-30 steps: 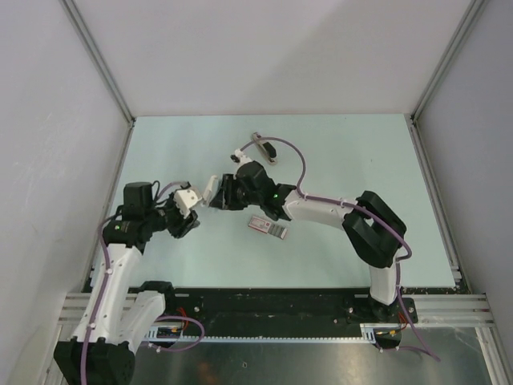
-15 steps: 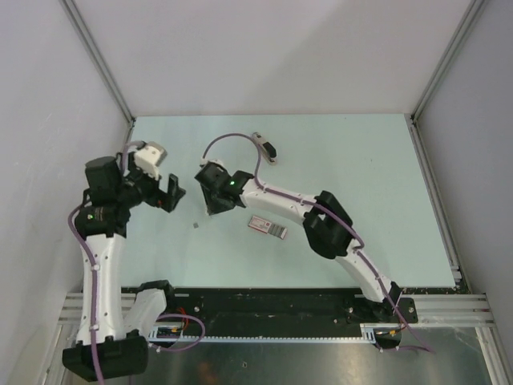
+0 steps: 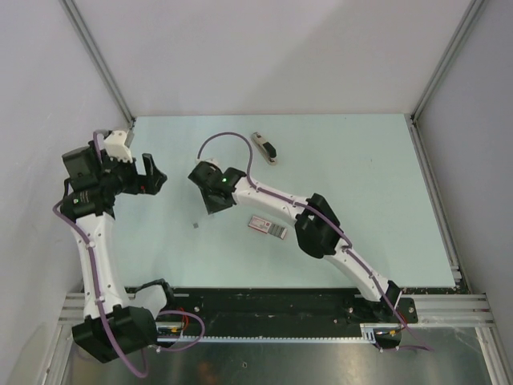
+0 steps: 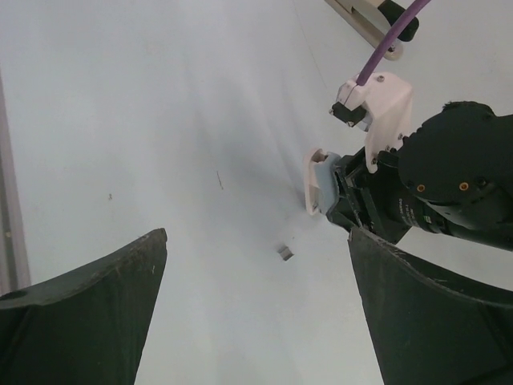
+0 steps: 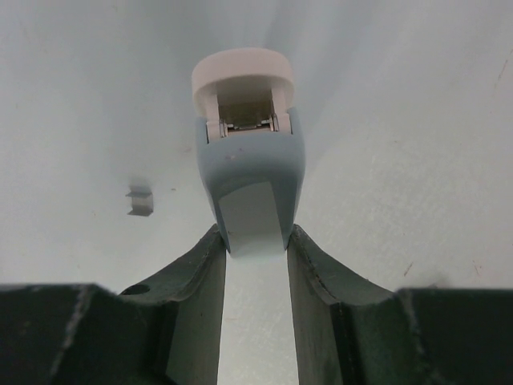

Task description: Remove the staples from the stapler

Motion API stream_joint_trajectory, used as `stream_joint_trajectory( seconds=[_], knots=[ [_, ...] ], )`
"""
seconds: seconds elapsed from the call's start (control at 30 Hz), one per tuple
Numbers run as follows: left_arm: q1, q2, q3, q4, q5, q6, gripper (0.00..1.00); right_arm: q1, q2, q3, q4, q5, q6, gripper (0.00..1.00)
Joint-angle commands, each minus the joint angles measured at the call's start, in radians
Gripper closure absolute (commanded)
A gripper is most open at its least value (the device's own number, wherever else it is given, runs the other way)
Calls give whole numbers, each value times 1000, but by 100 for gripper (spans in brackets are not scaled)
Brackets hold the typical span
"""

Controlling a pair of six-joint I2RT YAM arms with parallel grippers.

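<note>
Between the right jaws, partly closed on its light-blue body, sits one small blue-and-cream stapler (image 5: pixel 252 160), its cream nose pointing away and a bit of metal showing in its channel. On the pale green counter (image 3: pixel 361 176) just beside that nose lies one tiny grey strip of staples (image 5: pixel 139 202). The left jaws stand wide apart, holding nothing, off to the left. Farther out lie one flat pink-and-white box (image 3: pixel 267 227) and a second, slim grey-beige stapler with a black top (image 3: pixel 264 147).
</note>
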Motion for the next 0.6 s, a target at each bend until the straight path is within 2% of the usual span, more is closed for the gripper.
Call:
stream_joint_trajectory(
  seconds=[0.0,0.17,0.33,0.43,0.57],
  knots=[
    [12,19,15,-2,25,-91,1,-1,71,91,-44,6,-12,82],
    [11,32,-10,2,26,-85,1,1,94,119,-17,1,0,63],
    [11,48,-38,10,14,-76,1,-2,98,122,23,-24,5,53],
    [11,56,-50,13,12,-70,1,-6,106,134,37,-49,4,43],
    [11,59,-59,16,19,-65,1,-6,109,143,38,-60,5,38]
  ],
)
